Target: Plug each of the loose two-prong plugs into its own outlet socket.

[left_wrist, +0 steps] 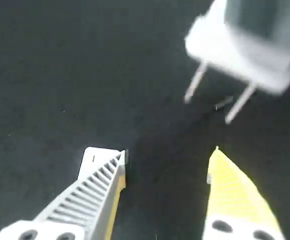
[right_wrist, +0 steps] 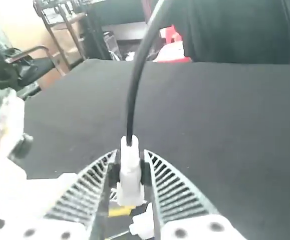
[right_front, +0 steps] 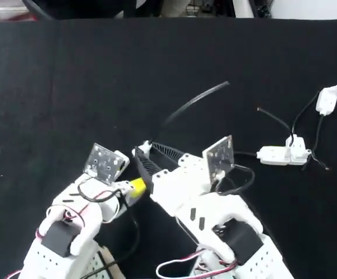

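Right jaws: your right gripper [right_front: 148, 154] is clamped on the small white two-prong plug [right_wrist: 129, 177], one ribbed finger on each flat side. The thin black cable [right_wrist: 139, 75] runs out the back of the grip.
Left jaws: your left gripper [left_wrist: 169, 151] is spread wide with nothing in it, white ribbed finger on one side and yellow finger on the other.
Plug spot: just left of centre in the high view, right where the two arms meet. It looks to be off the black table cloth [right_front: 69, 87].
Plug axis: this is the bit that matters. The two metal prongs [left_wrist: 197, 82] point toward the open left jaws, lower left in the high view. The cable trails off to the upper right.
Socket: the white outlet strip [right_front: 276, 154] sits mid-right in the high view, well apart from the plug and on its cable side, so the prongs face away from it.
Nearer arm: the right one, I'd say.
My guess: you either swing that wrist round or pass the plug to the left jaws for a regrip.
Other plug: a second white plug [right_front: 328, 100] lies at the upper right.
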Robot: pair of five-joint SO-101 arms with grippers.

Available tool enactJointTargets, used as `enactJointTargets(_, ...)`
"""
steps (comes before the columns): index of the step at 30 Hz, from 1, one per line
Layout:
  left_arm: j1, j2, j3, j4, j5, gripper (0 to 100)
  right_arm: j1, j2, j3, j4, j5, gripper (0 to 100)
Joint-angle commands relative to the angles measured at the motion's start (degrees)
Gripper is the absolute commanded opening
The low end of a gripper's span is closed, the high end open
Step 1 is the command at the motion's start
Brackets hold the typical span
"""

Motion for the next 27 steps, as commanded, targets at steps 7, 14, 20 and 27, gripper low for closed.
enactJointTargets(7,-8.2,-0.3,-6.0,-4.6,5.4,27,-3.0,3.1,-2.2,4.7,-1.0,1.1)
enactJointTargets(14,-11.1,-0.3,-8.0,-4.5,6.7,27,-3.0,12.6,-5.8,4.8,-0.9,1.1)
enactJointTargets(20,-13.7,-0.3,-8.1,-4.9,6.7,27,-3.0,17.4,-7.6,4.8,0.2,1.1)
enactJointTargets(27,-14.3,-0.3,-9.4,-2.5,5.7,27,-2.6,18.2,-9.3,4.8,0.4,1.1)
